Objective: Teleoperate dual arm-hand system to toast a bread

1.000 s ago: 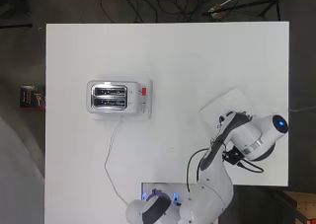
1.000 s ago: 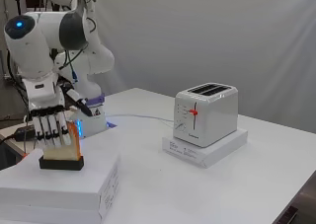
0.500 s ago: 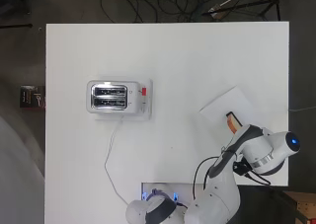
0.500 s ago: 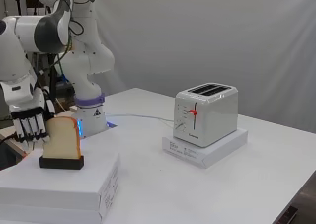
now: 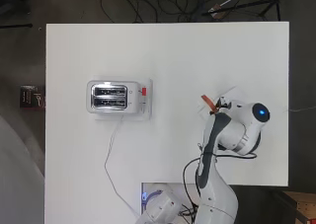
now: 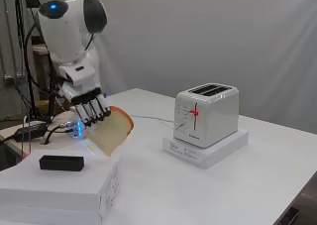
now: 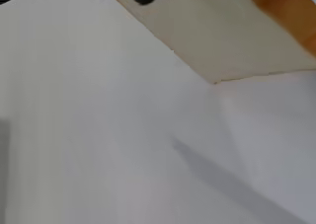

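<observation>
The hand grips a slice of bread, its fingers curled over the upper edge. The slice hangs tilted below the fingers, clear of the white box underneath. On that box, just below and a little to one side of the hand, lies a small black block. In the overhead view only the brown crust pokes out beside the arm. The toaster stands well apart from the hand, across the table, on its own low white base, with a red lever on the end facing the hand. The wrist view shows the pale face of the slice close up.
</observation>
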Available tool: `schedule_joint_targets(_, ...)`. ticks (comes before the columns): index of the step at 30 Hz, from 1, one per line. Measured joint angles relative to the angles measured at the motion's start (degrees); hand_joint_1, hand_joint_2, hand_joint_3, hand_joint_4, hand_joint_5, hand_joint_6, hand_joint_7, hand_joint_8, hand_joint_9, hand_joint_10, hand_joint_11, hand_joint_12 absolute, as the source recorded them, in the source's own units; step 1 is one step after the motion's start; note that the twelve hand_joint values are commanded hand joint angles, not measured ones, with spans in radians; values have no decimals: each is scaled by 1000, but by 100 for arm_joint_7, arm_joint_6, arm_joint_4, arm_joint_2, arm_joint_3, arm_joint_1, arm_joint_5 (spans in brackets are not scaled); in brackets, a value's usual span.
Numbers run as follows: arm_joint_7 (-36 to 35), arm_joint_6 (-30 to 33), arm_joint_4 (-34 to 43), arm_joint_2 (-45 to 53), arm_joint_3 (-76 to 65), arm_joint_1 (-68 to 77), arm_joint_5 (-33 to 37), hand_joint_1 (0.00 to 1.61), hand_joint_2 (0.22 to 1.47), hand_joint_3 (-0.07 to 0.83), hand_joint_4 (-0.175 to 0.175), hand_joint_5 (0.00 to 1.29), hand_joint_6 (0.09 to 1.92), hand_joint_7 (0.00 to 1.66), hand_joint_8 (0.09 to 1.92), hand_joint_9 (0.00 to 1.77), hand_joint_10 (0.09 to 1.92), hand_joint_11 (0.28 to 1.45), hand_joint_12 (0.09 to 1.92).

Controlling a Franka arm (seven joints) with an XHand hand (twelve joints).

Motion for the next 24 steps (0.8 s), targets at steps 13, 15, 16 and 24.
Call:
schedule_joint_targets(13, -1713, 361, 132, -243, 3580, -921, 1173, 805, 1323, 3, 172, 604, 1534, 1209, 217, 1286, 348, 686, 618)
schedule_joint_targets(15, -2248, 505, 33, -100, 3672, -933, 2066, 815, 1314, 2, 175, 621, 1511, 1251, 189, 1262, 478, 671, 704)
schedule_joint_targets(16, -2473, 522, 22, 44, 3737, -953, 2586, 819, 1310, 1, 175, 629, 1501, 1259, 185, 1248, 523, 664, 727)
schedule_joint_targets(24, -3344, 625, 440, 1553, 4876, -1095, 4535, 836, 1295, -1, 175, 655, 1463, 1285, 157, 1240, 523, 657, 717)
